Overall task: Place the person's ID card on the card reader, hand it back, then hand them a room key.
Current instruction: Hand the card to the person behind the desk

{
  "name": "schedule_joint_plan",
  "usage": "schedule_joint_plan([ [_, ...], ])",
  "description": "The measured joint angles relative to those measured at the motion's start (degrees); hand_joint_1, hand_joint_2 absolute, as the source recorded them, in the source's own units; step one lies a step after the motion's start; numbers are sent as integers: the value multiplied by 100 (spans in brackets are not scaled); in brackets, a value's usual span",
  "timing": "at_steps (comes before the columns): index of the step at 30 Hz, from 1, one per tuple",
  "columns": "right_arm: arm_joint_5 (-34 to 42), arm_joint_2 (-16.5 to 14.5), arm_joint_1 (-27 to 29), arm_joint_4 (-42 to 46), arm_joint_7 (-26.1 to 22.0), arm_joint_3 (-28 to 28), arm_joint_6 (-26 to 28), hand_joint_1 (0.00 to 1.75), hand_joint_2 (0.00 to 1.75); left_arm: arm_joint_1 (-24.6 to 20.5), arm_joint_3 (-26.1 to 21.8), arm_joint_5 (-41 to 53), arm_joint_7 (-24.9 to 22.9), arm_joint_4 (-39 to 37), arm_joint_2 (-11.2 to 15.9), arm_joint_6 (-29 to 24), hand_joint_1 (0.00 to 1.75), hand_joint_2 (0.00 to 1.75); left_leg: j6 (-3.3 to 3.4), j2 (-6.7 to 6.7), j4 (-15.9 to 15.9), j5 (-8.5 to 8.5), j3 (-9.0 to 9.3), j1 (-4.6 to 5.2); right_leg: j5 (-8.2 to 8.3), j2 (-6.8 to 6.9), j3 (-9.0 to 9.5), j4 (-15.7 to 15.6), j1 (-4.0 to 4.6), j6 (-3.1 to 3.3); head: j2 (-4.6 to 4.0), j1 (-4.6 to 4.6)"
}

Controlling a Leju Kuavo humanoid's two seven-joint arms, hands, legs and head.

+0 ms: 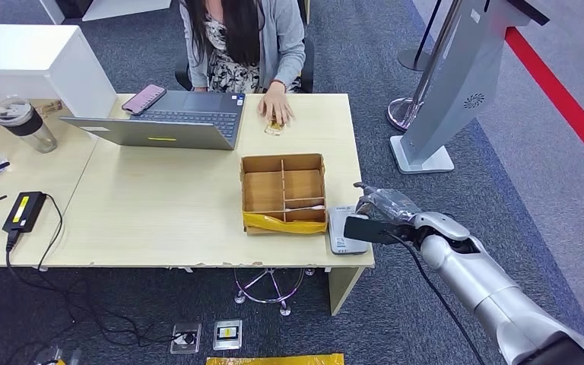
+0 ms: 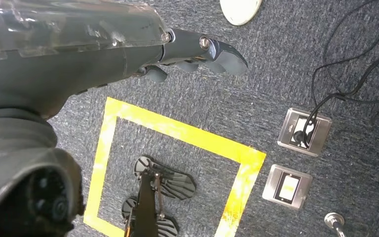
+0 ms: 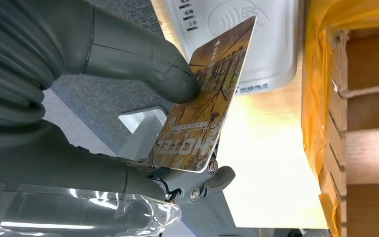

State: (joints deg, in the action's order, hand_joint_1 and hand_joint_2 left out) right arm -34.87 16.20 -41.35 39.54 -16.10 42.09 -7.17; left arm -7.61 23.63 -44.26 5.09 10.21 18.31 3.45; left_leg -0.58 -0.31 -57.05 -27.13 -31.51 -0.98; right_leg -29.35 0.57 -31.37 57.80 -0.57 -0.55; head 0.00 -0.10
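My right hand pinches an orange-brown card printed with the word HOTEL between its thumb and fingers. In the head view the hand sits by the right edge of the white card reader at the desk's front right corner. The right wrist view shows the card's far corner over the reader. A person sits across the desk, one hand resting on a small card on the tabletop. My left hand hangs over the carpet, fingers apart, holding nothing.
A compartmented cardboard box with yellow tape stands just left of the reader. A laptop, a pink phone, a cup and a power brick lie farther left. A grey kiosk stand rises right of the desk.
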Motion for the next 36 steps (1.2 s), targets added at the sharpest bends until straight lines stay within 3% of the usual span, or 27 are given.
schedule_joint_plan([
  [10,-32,-115,301,442,335,83,-237,175,175,-29,70,-41,1,-1,-19,-90,0,0,0,7,0,0,0,0,0,-6,0,0,0,0,0,0],
  [20,127,-270,210,29,45,132,45,175,175,-27,136,-88,1,-2,-25,-87,0,0,0,8,0,0,1,0,1,-8,1,0,0,0,0,1],
  [30,177,-307,-183,-218,85,115,238,175,175,-32,161,-50,1,-2,-27,-50,0,0,0,11,-1,1,1,0,6,-11,-1,1,-1,2,0,0],
  [36,309,-305,-888,-240,330,42,353,175,175,-74,199,201,-54,-2,-27,-1,0,0,-2,23,-1,4,1,1,14,-28,-8,3,-1,2,0,1],
])
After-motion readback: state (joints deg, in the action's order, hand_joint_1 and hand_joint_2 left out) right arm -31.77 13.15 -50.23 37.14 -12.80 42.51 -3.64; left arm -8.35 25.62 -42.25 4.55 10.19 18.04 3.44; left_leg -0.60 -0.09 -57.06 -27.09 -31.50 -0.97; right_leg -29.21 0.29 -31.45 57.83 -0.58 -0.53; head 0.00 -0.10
